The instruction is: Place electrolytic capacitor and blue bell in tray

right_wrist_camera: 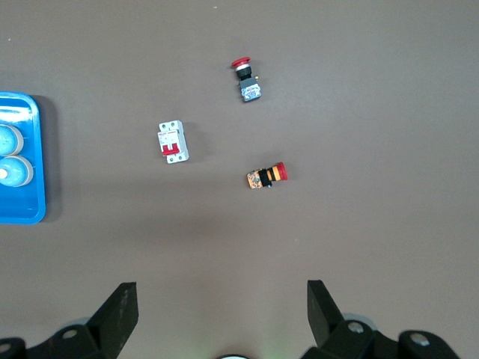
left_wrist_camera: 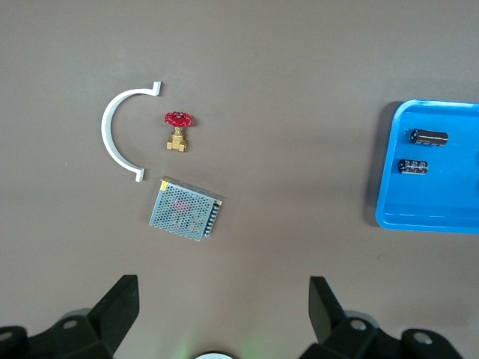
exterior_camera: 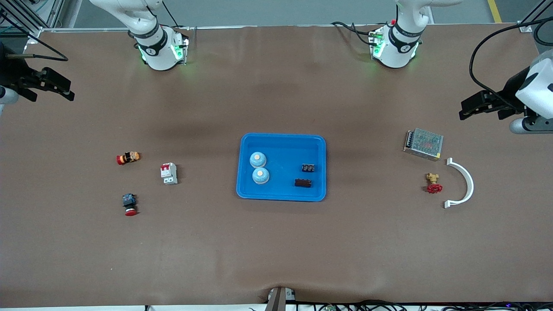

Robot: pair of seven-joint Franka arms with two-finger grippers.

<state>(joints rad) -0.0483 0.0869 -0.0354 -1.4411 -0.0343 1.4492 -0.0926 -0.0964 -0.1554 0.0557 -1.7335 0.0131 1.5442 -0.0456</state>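
Tray [exterior_camera: 281, 138] holds two bells [exterior_camera: 258, 160], seemingly two capacitors [left_wrist_camera: 427, 137].

My work surface [exterior_camera: 276, 250] is a broad brown mat, faintly creased and evenly lit from above, with soft shadows across its middle. Past its edge by my bases I see grey floor [exterior_camera: 281, 11] and a yellow line [exterior_camera: 494, 11]. Black cables [exterior_camera: 389, 306] trail along the edge nearest the front camera.
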